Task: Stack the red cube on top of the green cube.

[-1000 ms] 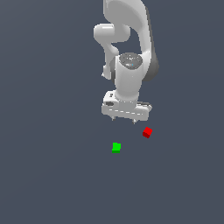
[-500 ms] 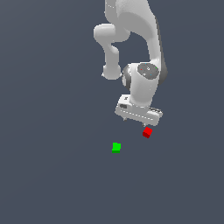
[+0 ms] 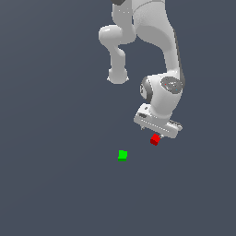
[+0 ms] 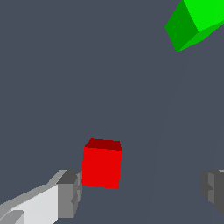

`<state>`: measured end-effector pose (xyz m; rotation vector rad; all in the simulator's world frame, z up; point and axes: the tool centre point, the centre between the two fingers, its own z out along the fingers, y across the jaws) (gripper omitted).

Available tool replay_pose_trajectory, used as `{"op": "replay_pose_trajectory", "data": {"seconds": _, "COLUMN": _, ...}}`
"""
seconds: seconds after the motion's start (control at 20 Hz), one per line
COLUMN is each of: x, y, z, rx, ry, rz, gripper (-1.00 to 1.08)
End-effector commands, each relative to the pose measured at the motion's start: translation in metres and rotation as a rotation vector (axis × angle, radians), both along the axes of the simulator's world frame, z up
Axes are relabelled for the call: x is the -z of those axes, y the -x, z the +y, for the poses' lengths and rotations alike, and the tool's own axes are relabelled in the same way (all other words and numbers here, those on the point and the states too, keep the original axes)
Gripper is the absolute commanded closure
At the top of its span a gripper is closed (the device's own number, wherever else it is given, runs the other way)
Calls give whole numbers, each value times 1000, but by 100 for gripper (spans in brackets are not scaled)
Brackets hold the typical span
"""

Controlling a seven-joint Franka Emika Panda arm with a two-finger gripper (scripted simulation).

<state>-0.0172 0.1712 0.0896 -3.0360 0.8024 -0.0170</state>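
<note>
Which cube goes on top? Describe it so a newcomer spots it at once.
Start at the big white robot arm and follow it down to its gripper, which hangs with jaws apart. The red cube sits on the grey floor just below it. The only other cube, the green cube, lies apart toward the exterior view's left.

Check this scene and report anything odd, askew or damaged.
Nothing stands out. The red cube rests flat and intact on the floor, off-centre between the open gripper's fingers, nearer one. The green cube sits apart from it, also undamaged. Nothing is stacked yet.
</note>
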Motion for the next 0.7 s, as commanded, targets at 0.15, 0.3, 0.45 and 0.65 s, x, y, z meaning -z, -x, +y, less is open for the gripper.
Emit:
{"op": "replay_pose_trajectory", "data": {"seconds": 0.15, "x": 13, "y": -2, "z": 21, "rx": 57, "ry": -1, "rz": 7, "gripper": -92}}
{"op": "replay_pose_trajectory", "data": {"seconds": 0.3, "x": 17, "y": -3, "z": 28, "rx": 75, "ry": -1, "rz": 9, "gripper": -92}}
{"op": "replay_pose_trajectory", "data": {"seconds": 0.45, "x": 19, "y": -4, "z": 32, "rx": 85, "ry": -1, "rz": 10, "gripper": -92}}
{"op": "replay_pose_trajectory", "data": {"seconds": 0.65, "x": 19, "y": -4, "z": 32, "rx": 83, "ry": -1, "rz": 11, "gripper": -92}}
